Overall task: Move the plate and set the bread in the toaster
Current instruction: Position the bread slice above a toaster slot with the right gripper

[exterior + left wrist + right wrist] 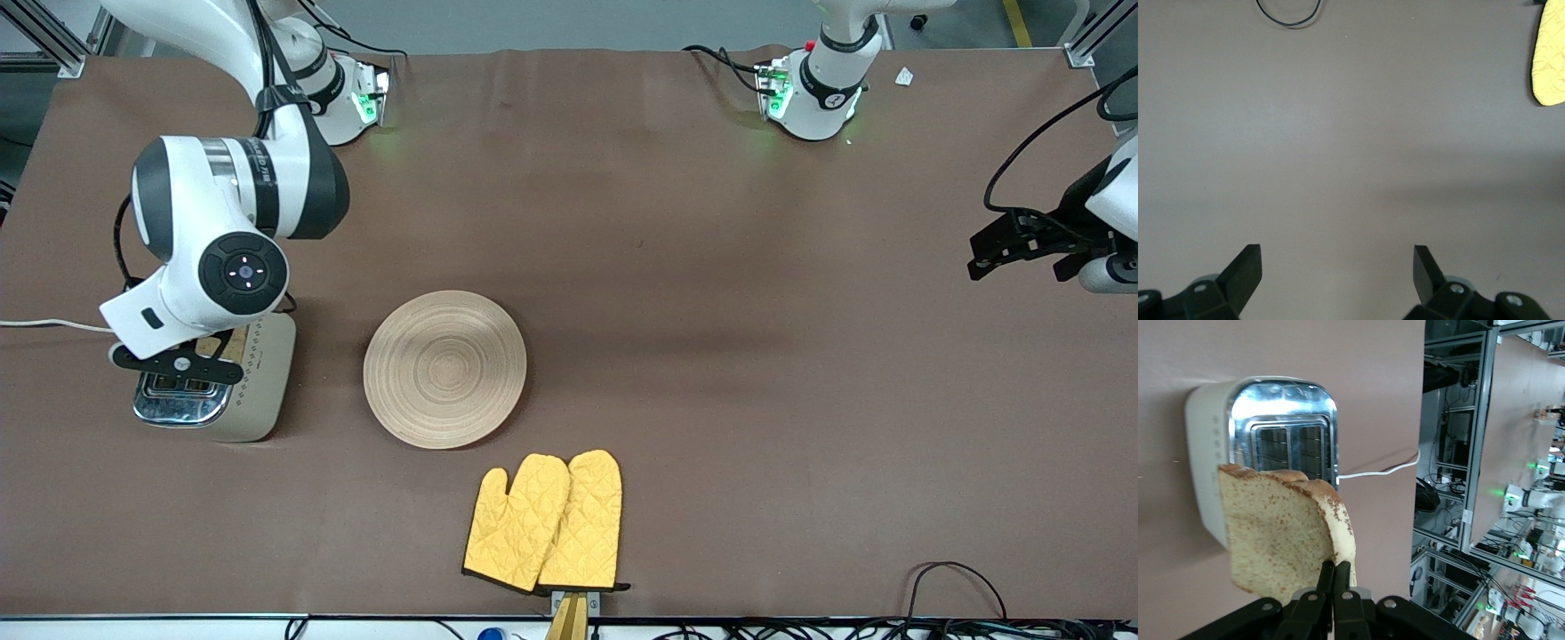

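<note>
Bread held over toaster
Right gripper fingers clamped on bread; left gripper fingers spread, waiting over brown table; no writing legible.

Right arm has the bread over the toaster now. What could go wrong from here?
1. The right tool pinches the bread only at one edge, so the slice could twist or slip on the way down.
2. In the right wrist view the bread hangs off to one side of the toaster slots, not lined up; it may catch on the chrome top.
3. The left tool waits open over bare table, too distant to help.
</note>
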Robot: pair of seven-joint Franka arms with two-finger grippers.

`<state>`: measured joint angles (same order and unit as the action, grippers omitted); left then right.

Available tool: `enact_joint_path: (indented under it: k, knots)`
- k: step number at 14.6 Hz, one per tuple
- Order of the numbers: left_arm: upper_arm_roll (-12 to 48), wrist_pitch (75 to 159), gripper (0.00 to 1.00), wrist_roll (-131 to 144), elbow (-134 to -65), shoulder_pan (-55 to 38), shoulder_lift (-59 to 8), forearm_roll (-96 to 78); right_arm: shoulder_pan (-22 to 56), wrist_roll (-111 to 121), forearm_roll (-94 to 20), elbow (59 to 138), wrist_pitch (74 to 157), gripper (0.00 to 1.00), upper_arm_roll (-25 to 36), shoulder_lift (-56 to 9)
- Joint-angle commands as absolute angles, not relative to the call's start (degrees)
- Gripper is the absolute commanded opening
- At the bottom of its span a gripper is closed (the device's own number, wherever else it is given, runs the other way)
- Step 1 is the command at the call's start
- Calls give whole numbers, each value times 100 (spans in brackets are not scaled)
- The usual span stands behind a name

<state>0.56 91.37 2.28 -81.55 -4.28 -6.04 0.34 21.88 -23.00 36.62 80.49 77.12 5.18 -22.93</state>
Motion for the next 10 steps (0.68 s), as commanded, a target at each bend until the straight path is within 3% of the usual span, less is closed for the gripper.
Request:
enact_joint_path:
  k: [1,10]
  knots:
    - [53,9141,100,202,-8209,-439,-536,149,1995,-2268,3850,8472,7813,0,457,-1995]
    - [53,9141,100,202,-8209,-448,-536,149,1758,-2303,3858,9061,8226,0,466,-1872]
